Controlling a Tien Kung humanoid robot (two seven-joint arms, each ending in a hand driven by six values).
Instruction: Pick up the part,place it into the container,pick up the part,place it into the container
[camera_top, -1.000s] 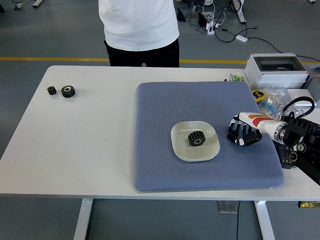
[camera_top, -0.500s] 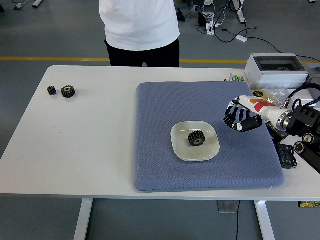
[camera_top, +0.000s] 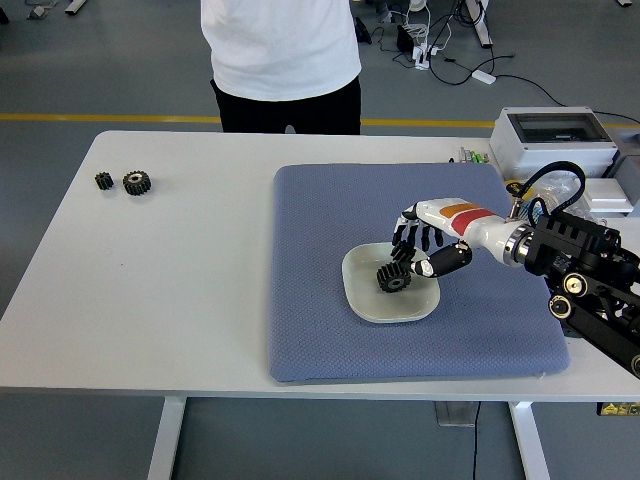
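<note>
The right hand (camera_top: 425, 250) hangs over the white dish (camera_top: 362, 300), fingers (camera_top: 404, 256) mostly closed at the gear (camera_top: 393, 278); grasp unclear.

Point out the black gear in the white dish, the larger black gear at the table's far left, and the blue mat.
Black gear in white dish (camera_top: 392, 279), head view, its hub.
Larger black gear (camera_top: 136, 182), head view, its centre.
Blue mat (camera_top: 320, 240), head view, bare fabric.

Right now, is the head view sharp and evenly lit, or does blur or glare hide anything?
Head view: sharp, soft even light, no glare. The robot hand shows no motion blur over the gear in the dish; the far gears are small but crisp.
</note>
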